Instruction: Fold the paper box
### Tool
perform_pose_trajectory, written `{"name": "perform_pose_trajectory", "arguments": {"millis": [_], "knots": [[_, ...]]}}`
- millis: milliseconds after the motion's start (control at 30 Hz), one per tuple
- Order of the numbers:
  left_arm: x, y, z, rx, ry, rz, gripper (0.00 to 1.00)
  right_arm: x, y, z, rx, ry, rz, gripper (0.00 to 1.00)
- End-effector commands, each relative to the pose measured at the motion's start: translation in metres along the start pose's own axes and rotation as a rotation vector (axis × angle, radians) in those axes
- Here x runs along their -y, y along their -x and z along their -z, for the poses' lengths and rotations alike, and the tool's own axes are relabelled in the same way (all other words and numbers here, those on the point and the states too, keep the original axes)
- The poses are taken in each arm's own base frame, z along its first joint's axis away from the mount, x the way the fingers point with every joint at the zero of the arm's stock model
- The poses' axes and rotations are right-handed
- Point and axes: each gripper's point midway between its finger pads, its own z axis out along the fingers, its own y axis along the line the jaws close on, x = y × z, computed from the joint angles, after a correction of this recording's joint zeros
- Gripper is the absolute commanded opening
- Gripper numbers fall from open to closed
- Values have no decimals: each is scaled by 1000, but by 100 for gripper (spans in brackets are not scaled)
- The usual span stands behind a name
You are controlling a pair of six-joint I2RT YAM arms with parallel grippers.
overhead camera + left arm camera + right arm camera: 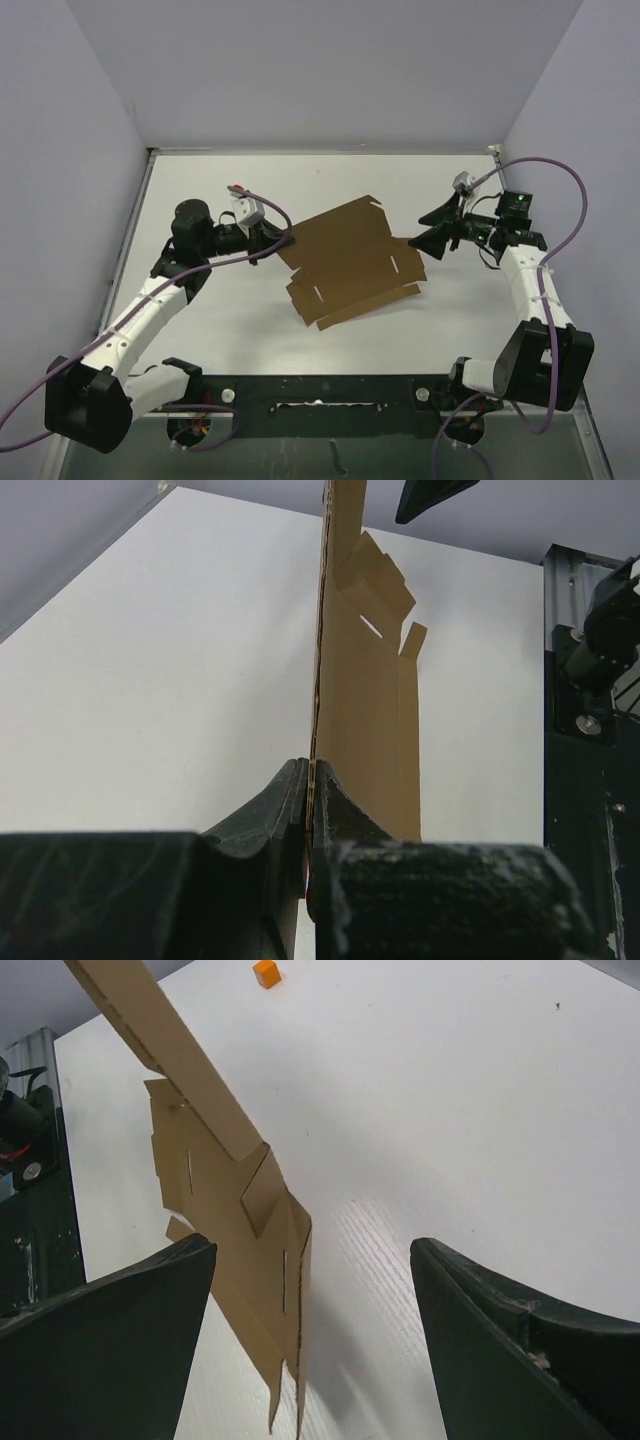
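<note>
Nearest the arm bases, the narrow front flap [365, 305] of the paper box [350, 262] is hanging clear of the counter [230, 330]. It is not yet standing up, so by my judgement the folding is only beginning. A little further in, the left gripper [283, 240] is pinching the sheet's left edge, its jaws pressed together on the cardboard, which is showing edge-on in the left wrist view. Opposite, the right gripper [416, 231] is hovering just beside the sheet's right edge with its jaws standing wide apart and gripping nothing. The sheet itself is hanging above mid-counter between the two arms, with its left end held up by the left gripper. To do this step well, the left clamp should be acting as a steady anchor while the right jaws are closing squarely over one layer of the right-hand panel, away from the slits [190, 1175], where thin card is likely to tear. The fold should be following the pressed crease, turning slowly and never pulling against the left grip, since the sheet is prone to buckling. Beyond that, the far panel [350, 215] with its tabs is being held up at a slant. An orange block [265, 972] is sitting well apart, out of the way.
</note>
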Motion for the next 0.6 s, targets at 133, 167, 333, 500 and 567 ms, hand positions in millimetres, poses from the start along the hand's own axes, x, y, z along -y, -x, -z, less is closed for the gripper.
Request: {"name": "perform_pose_trajectory", "arguments": {"millis": [133, 167, 333, 500, 567], "knots": [[10, 21, 2, 77, -112, -83, 0, -3, 14, 3, 12, 17, 110, 80], [10, 23, 2, 85, -116, -87, 0, -3, 14, 3, 13, 21, 115, 80], [16, 19, 5, 94, -174, -94, 0, -9, 10, -8, -19, 58, 176, 75], [17, 18, 7, 104, -190, -99, 0, -24, 11, -16, -18, 143, 212, 68], [17, 18, 8, 103, -192, -98, 0, -33, 19, -13, 3, 175, 231, 67]]}}
